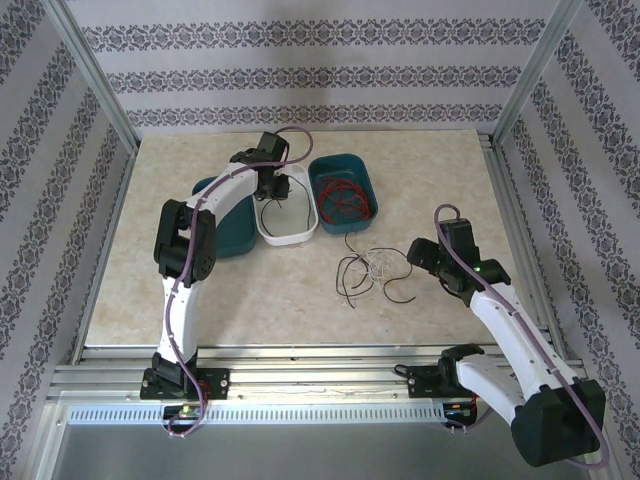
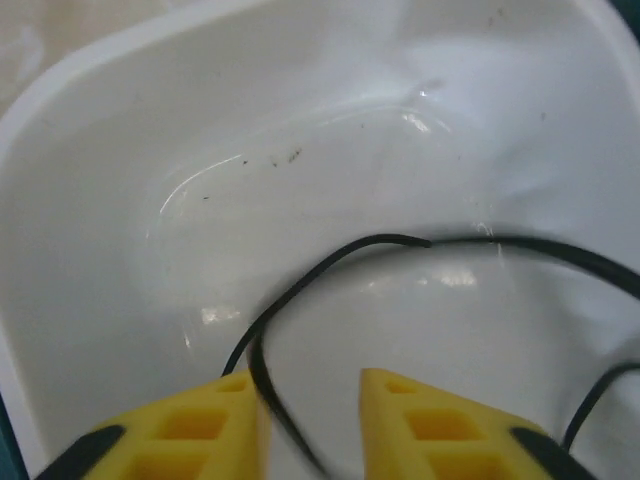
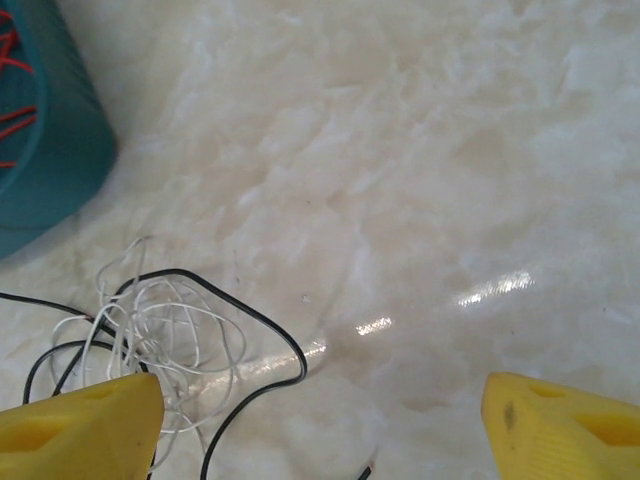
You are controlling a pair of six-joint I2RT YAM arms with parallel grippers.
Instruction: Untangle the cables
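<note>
Over the white tray (image 1: 300,233) hangs my left gripper (image 1: 283,190). In the left wrist view that gripper (image 2: 312,385) is open, and a thin black cable (image 2: 340,255) loops across the tray floor (image 2: 100,200) and runs down through the gap along the left finger's inner face. A tangle of whitish cables (image 1: 377,265) and black cables (image 1: 345,278) lies on the table. My right gripper (image 1: 412,252) sits just right of it, open wide. In the right wrist view the whitish tangle (image 3: 165,325) and a black loop (image 3: 270,335) lie beside the left finger (image 3: 90,425).
A teal bin (image 1: 362,180) holding red cables (image 1: 343,198) stands right of the white tray; its corner (image 3: 50,150) appears in the right wrist view. Another teal bin (image 1: 228,235) sits under the left arm. Metal posts and patterned walls enclose the table.
</note>
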